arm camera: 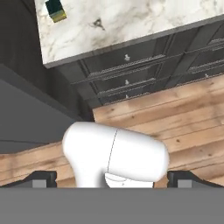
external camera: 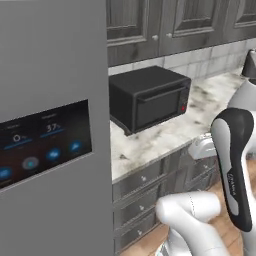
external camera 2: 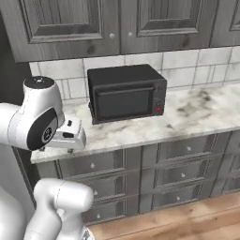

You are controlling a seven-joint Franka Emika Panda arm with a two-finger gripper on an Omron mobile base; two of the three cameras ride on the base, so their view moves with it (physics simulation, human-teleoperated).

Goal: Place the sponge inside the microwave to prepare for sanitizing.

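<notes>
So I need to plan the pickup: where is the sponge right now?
In the hand view, the sponge lies at the top left, on the marble counter near its corner edge, above the dark drawers.

A home kitchen: marble counter (external camera 2: 197, 117), grey cabinets (external camera 2: 70, 23), toaster oven (external camera 2: 125, 93), fridge (external camera: 50, 125), wood floor (arm camera: 175, 113).
</notes>
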